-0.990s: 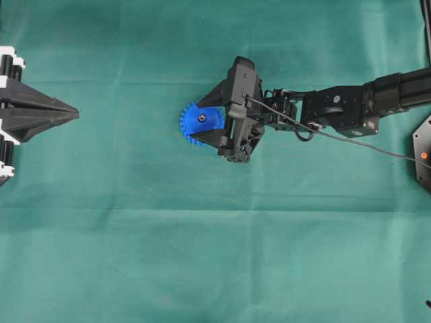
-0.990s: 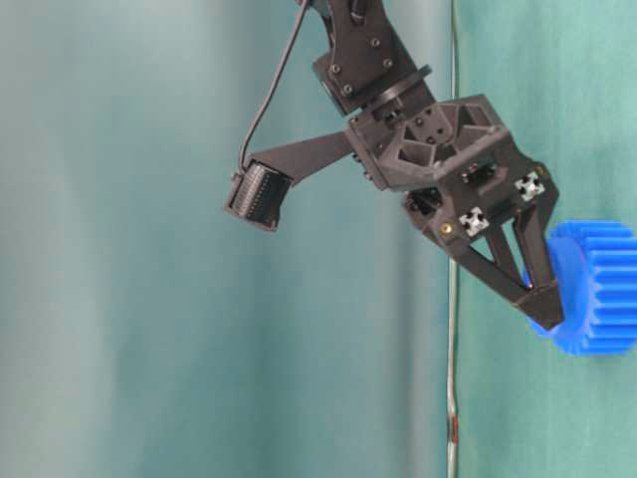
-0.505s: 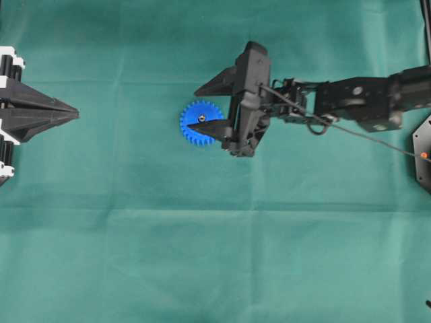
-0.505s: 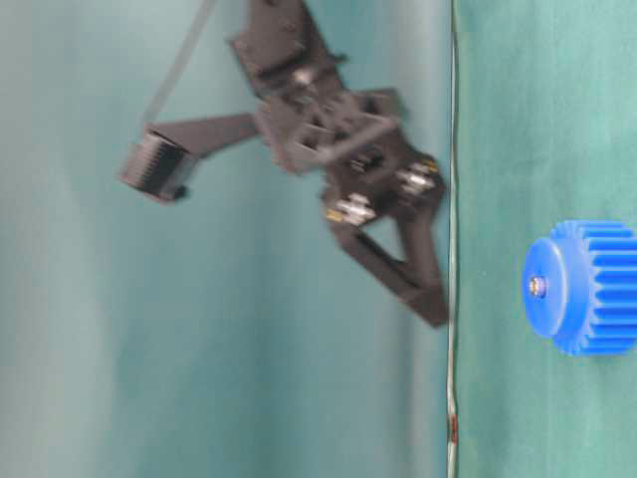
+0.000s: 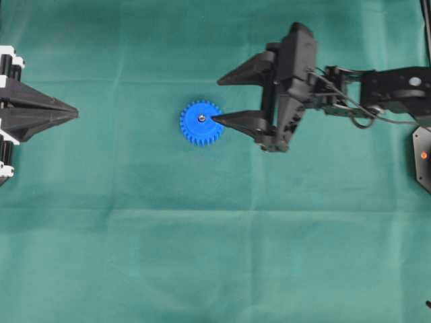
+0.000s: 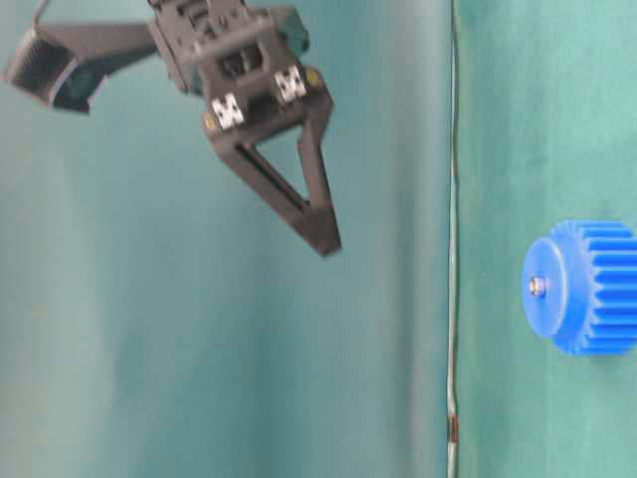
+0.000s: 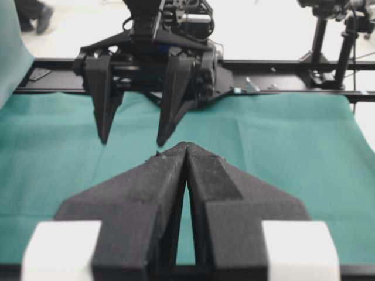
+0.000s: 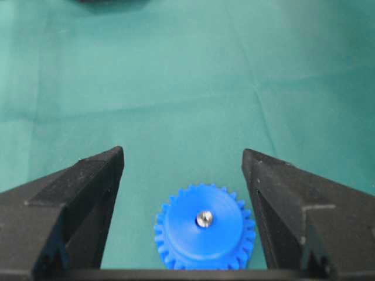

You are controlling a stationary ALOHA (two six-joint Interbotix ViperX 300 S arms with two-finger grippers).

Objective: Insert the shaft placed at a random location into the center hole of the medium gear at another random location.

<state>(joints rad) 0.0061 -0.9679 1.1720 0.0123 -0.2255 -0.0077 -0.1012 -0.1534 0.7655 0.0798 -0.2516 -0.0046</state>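
The shaft [image 5: 201, 117] sits in the middle of the medium gear [image 5: 201, 123], on the cloth [image 5: 202, 256].

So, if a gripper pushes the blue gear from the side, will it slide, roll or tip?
The medium gear lies flat and looks squat, so it would probably slide on the green cloth rather than tip. Its teeth may catch the fabric a little. Rolling seems unlikely.

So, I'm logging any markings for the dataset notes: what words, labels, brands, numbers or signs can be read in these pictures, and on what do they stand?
None: no readable text in any view.
The medium gear, the green cloth and the right gripper carry no legible marking.
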